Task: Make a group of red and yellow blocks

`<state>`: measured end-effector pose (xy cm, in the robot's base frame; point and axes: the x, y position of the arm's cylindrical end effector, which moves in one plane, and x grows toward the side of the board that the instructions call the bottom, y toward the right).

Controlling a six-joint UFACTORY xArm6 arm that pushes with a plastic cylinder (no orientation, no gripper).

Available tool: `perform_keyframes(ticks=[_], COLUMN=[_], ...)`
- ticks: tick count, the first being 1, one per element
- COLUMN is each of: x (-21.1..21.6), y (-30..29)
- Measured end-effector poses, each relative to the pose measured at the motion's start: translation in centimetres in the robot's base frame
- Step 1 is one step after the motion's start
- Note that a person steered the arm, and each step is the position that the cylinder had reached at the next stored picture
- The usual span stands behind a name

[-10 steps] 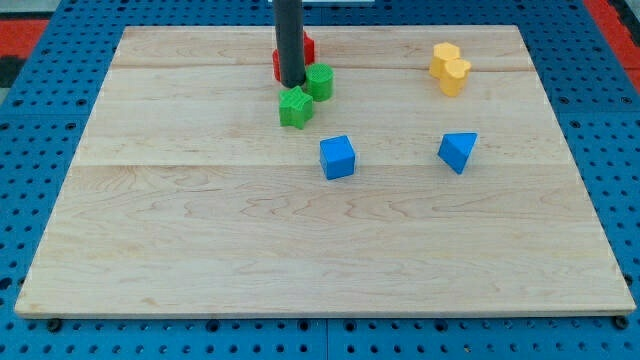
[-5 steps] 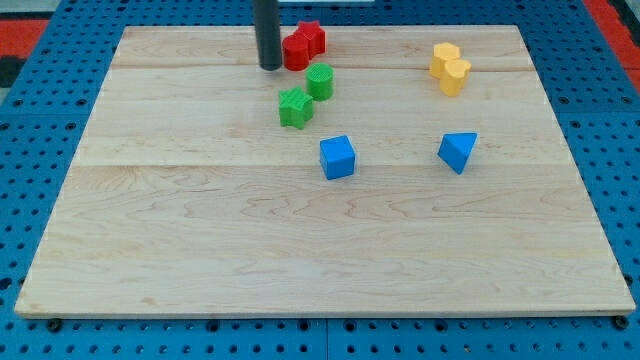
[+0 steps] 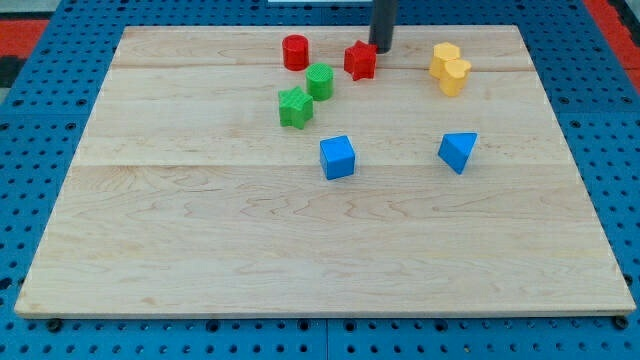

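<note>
Red pieces sit near the counter's far edge: our red cylinder lies left of centre, our red star block nearer the middle, and the two yellow blocks touch each other toward the far right corner. We carry no gripper, only a rod; my tip rests just right of the star, on its far side. We judge gathering half-begun. Next we should circle to each red's left side and push rightward toward yellow, avoiding the green blocks.

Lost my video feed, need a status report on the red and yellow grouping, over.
My tip just upper right of red star. Red cylinder apart at left. Yellow blocks right, not yet joined. Path clear.
</note>
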<state>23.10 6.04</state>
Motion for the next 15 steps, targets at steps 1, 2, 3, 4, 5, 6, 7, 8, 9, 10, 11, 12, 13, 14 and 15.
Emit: perform_keyframes(ticks=[1, 2, 3, 4, 5, 6, 7, 8, 9, 10, 11, 12, 13, 14, 15], x=[-3.8, -3.7, -2.7, 1.2, 2.0, 2.2, 3.3, 3.3, 3.4, 3.8, 3.8, 2.2, 0.9, 0.5, 0.0], y=[-1.0, -7.1, -14.3, -12.7, -10.1, -7.9, -6.6, -2.8, 1.2, 3.5, 5.1, -0.9, -3.4, -0.1, 3.9])
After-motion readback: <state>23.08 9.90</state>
